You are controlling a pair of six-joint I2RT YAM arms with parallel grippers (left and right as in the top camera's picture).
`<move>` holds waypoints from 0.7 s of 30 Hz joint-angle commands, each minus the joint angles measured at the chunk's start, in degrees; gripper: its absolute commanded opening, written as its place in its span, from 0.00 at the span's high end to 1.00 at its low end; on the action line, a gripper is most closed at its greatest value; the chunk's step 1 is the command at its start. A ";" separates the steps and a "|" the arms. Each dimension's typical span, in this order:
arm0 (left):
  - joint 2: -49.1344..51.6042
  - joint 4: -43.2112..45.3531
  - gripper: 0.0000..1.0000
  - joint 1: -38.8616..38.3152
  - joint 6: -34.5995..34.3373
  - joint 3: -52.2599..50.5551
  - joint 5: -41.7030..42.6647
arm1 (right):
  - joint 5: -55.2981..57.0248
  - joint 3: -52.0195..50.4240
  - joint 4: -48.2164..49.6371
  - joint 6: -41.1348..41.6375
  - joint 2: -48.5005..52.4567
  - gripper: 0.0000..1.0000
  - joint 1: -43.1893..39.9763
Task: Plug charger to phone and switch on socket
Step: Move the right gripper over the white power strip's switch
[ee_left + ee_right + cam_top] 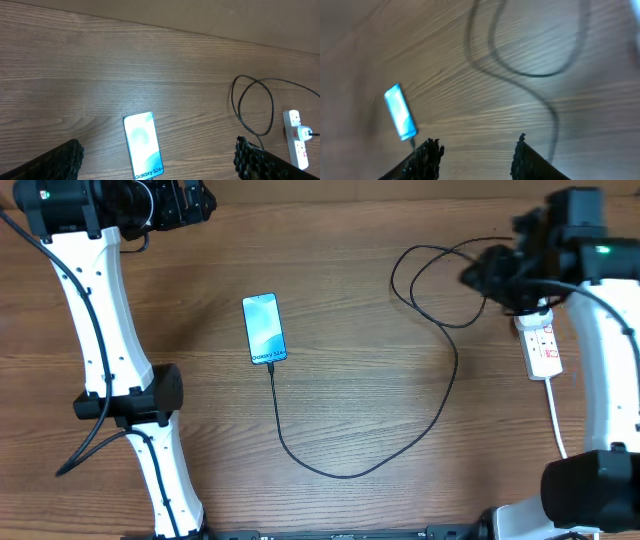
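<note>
The phone point(264, 328) lies face up on the tabletop point(350, 240), and the charger point(345, 474) meets its near edge. The cable sweeps in a wide curve, then loops, and reaches the socket point(543, 348) at the right. The right tool point(477, 142) hovers by the socket's far end, released and empty. The left tool point(159, 150) hangs released, well apart from the phone.
</note>
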 commanded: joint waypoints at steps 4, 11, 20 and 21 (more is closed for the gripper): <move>-1.60 -0.13 0.00 -0.79 0.66 0.44 0.83 | 0.61 0.92 -0.42 -0.31 -1.42 0.69 -14.43; -1.60 -0.13 0.00 -0.79 0.68 0.44 0.31 | 2.56 0.83 0.74 -0.26 -1.29 0.92 -24.35; -1.60 -0.13 0.00 -0.79 0.68 0.44 -0.09 | 2.54 0.70 3.69 0.13 1.49 0.96 -32.54; -1.60 -0.13 0.00 -0.79 0.66 0.44 -0.09 | 2.54 0.61 3.93 0.13 2.16 0.96 -32.76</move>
